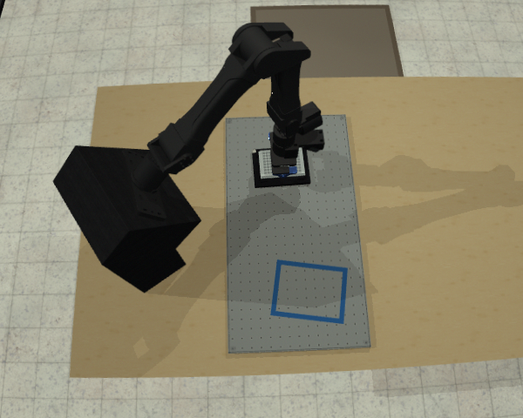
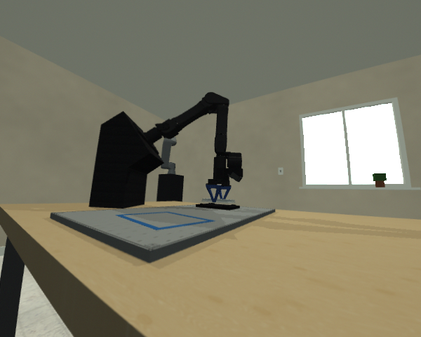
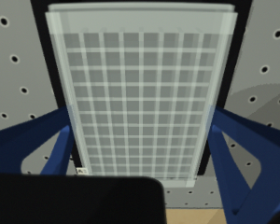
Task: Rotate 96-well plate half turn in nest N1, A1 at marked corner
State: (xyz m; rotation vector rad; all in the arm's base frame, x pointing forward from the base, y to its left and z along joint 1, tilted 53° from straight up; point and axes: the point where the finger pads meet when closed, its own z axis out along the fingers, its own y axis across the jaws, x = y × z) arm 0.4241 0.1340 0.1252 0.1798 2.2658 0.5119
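The clear 96-well plate (image 3: 140,93) lies lengthwise between my blue fingers, and my gripper (image 3: 140,112) is shut on its long sides. It is directly over the black plate nest N1 (image 3: 245,70), whose rim shows along both long sides. In the side view the plate (image 2: 217,199) is very low over the nest (image 2: 217,207); I cannot tell whether it touches. From above, my arm hides most of the plate (image 1: 265,163) and the nest (image 1: 281,179). A small white A1 label (image 3: 81,171) shows at the nest's far left corner. The plate's cut corner is not clear.
The nest stands at the far end of the grey perforated deck (image 1: 295,233). Bench spot B1 (image 1: 309,291), a blue taped outline, lies at the deck's near end. My black base block (image 1: 122,216) stands to the deck's left.
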